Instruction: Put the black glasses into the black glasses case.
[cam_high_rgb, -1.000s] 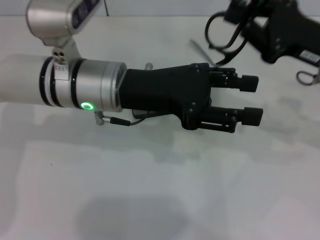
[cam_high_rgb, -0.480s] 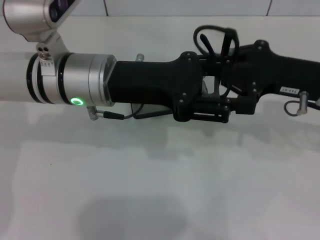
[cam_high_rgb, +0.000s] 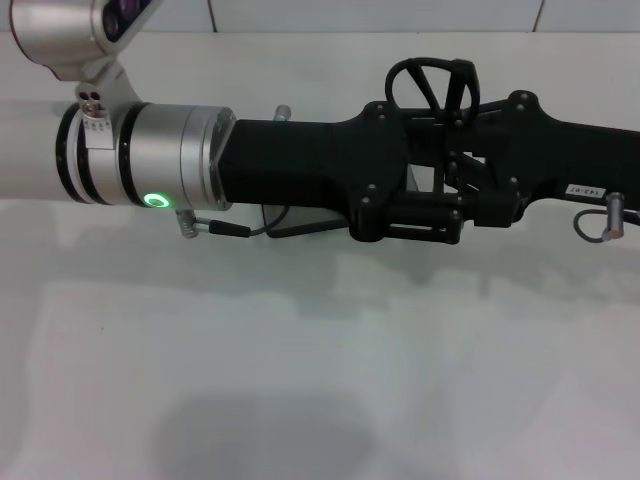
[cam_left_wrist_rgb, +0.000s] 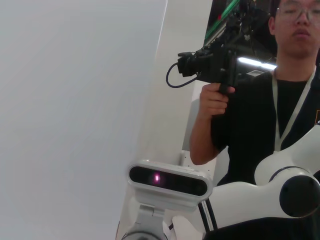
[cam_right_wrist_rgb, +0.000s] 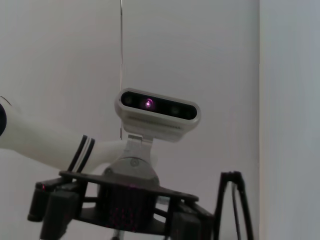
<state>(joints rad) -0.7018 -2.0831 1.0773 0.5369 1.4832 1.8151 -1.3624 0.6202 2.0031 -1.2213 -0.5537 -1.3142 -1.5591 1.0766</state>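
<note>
In the head view the black glasses (cam_high_rgb: 432, 84) stick up as thin wire loops above the spot where my two grippers meet. My right gripper (cam_high_rgb: 460, 140) reaches in from the right and is shut on the black glasses. My left gripper (cam_high_rgb: 452, 182) reaches in from the left, with its lower finger (cam_high_rgb: 425, 220) set apart below the right gripper, so it stands open. In the right wrist view a slim black part of the glasses (cam_right_wrist_rgb: 233, 200) shows beside the left gripper's black body (cam_right_wrist_rgb: 125, 210). The black glasses case is mostly hidden beneath my left gripper.
The white table (cam_high_rgb: 300, 380) lies below both arms. The left wrist view shows my right arm's wrist camera (cam_left_wrist_rgb: 167, 180) and a person (cam_left_wrist_rgb: 280, 100) holding a camera rig beyond the table.
My right gripper has come down and to the left with the glasses, from the far right corner to my left gripper's fingers. The left arm has shifted slightly up and left.
</note>
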